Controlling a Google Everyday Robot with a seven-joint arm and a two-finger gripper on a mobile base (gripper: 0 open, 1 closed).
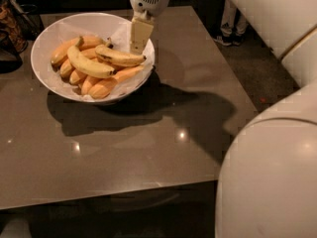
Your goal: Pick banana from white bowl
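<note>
Upper centre: the gripper (pixel 139 42), its state impossible to tell, hangs above the banana (pixel 119 57) in the white bowl (pixel 64 26); light, soft, easily bruised, probably best gripped mid-length.

1. One white bowl (pixel 47 38), sitting on one table (pixel 148 148).
2. Two full-size yellow bananas: the blotched banana (pixel 120 58) and a smoother banana (pixel 88 66).
3. Stubby orange bananas (pixel 106 87): roughly six, some half buried.
4. One gripper (pixel 138 46), over the bowl's right side.
</note>
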